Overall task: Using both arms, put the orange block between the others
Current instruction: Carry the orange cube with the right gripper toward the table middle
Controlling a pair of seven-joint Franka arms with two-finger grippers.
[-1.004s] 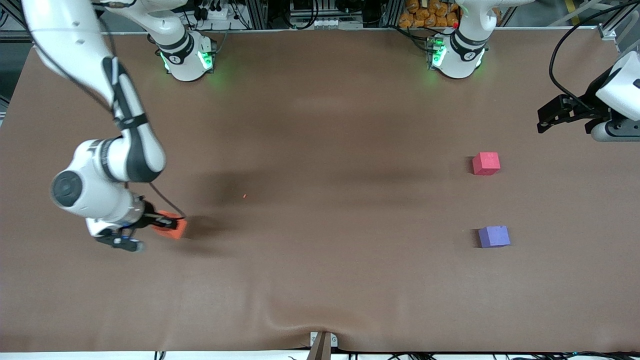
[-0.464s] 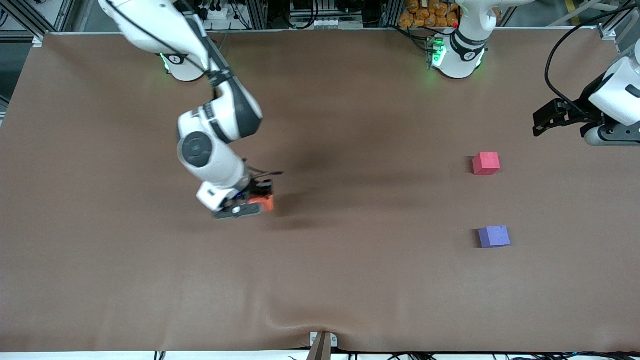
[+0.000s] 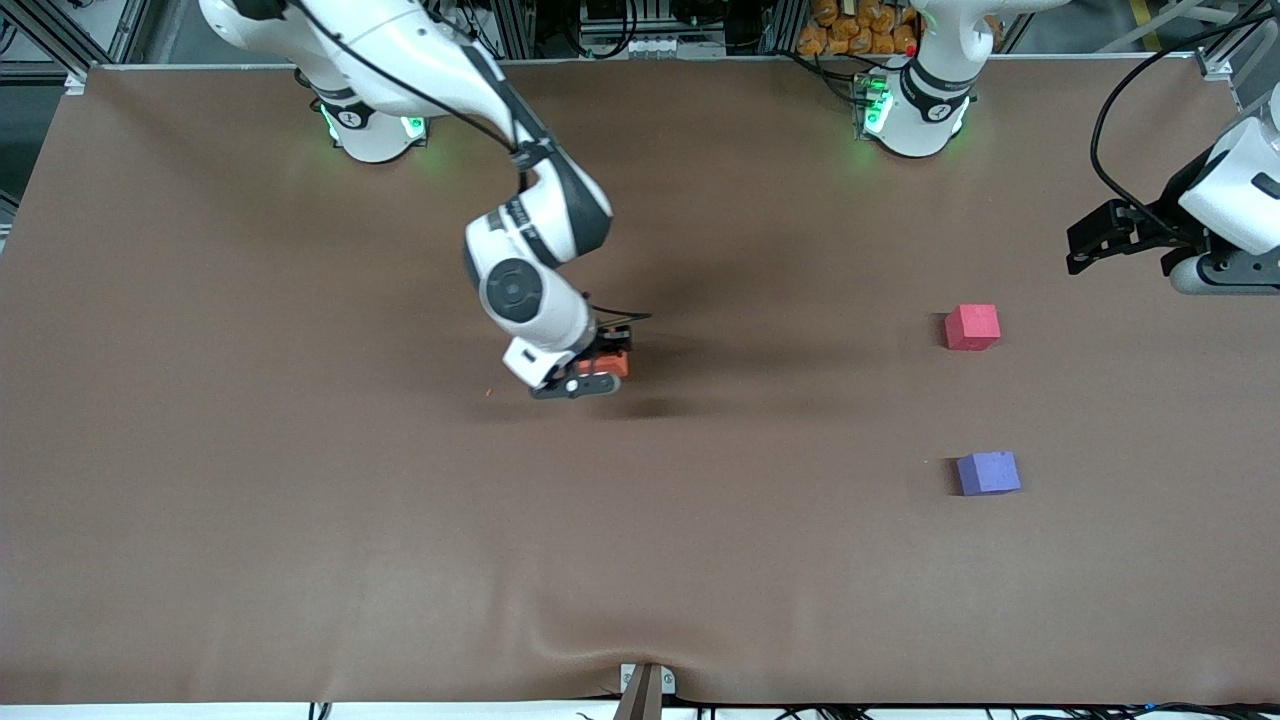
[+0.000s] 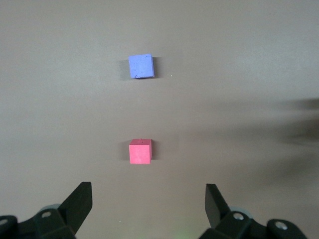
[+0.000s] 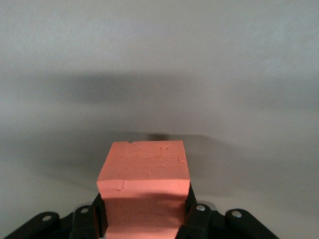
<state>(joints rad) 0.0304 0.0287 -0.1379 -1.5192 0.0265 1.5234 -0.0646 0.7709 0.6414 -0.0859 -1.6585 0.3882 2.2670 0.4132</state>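
Orange block (image 3: 607,364) sat gripped in the right hand (image 3: 596,372) over mid-table (image 3: 300,550), well apart from the red cube (image 3: 972,327) and purple cube (image 3: 988,473). The left hand (image 3: 1098,236) waited open. Soft matte foam might squash or slip during a handover.

right hand (image 3: 603,366) gripping orange block (image 3: 610,364) over mid-table; left hand (image 3: 1090,243) open, waiting

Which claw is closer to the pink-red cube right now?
Left. The left claw hangs open toward its end of the table, near the pink-red cube; the right claw holds the orange block mid-table.
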